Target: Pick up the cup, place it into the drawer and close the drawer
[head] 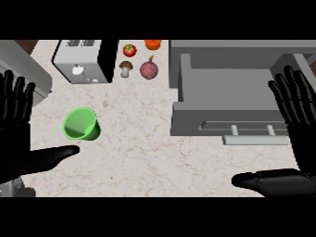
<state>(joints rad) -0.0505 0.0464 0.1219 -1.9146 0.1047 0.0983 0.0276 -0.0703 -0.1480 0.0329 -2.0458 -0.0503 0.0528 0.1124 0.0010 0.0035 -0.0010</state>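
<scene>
Counter (153, 152): pale marbled top, seen from steeply above.

Cup (82, 124): green, standing upright with its open mouth showing, at the left of the counter, near the middle in depth. It touches neither hand. It stands well apart from the drawer, so it has yet to be picked up.

Drawer (236, 88): grey, at the right, pulled out and open upward, its inside bare. The handle (252, 130) sits on the near front face. Being open, it seems ready to take the cup; closing would come last.

Left hand (6, 139): black, at the left edge, fingers straight and spread, pointing to the far side, thumb stretched rightward just near of the cup. It holds nothing. Of the two hands it is the closer to the cup, and likely the one to take it.

Right hand (304, 134): black, at the right edge, fingers straight and spread over the drawer's right side, thumb pointing left at the near edge. It holds nothing; it looks to be resting.

Toaster (85, 60): far left, white and black.

Tomato (129, 49), mushroom (125, 68), orange (153, 44) and a reddish root vegetable (149, 69): grouped at the far side between toaster and drawer, out of the cup's likely path.
</scene>
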